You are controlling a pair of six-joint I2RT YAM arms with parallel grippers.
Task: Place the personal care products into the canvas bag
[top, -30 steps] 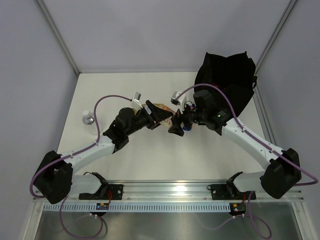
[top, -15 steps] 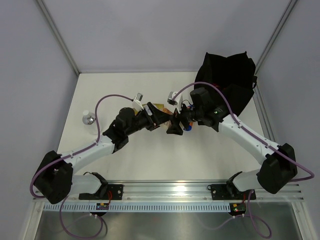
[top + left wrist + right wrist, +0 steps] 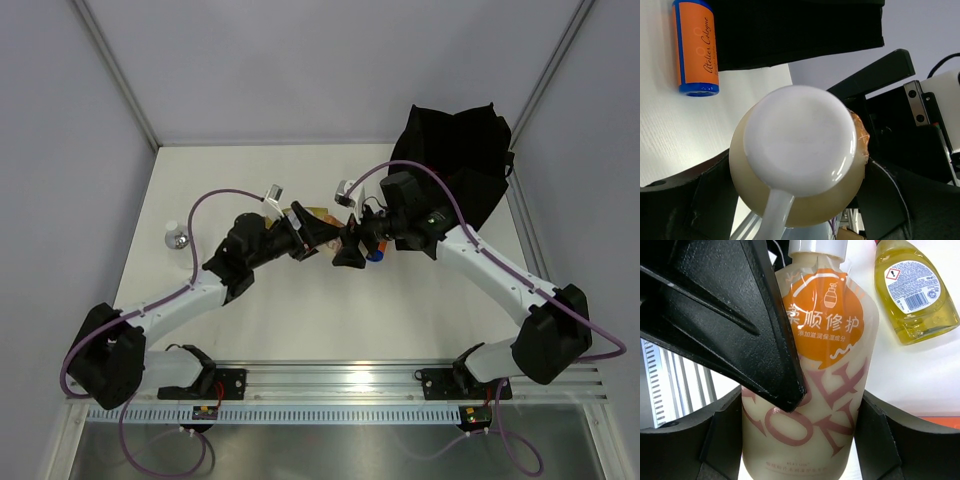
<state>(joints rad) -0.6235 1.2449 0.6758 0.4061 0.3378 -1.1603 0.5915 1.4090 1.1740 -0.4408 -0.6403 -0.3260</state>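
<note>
Closer in than a second ago, the right arm (image 3: 490, 270) reaches over the counter (image 3: 300, 320), left of the black bag (image 3: 450, 170) — right gripper (image 3: 349, 246) clamps the cream bottle (image 3: 810, 390) while left gripper opens to let it go; a yellow bottle (image 3: 912, 295) and an orange bottle (image 3: 694, 47) lie close by.

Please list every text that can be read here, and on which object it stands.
"Atelier Cologne": orange bottle.
"柔顺修护": cream bottle, in its orange circle; the smaller line beneath reads "添加滋润保湿成分".
"CON": cream bottle, large letters, partly hidden.
Yellow bottle: warning sign and barcode; print too small to read.
</note>
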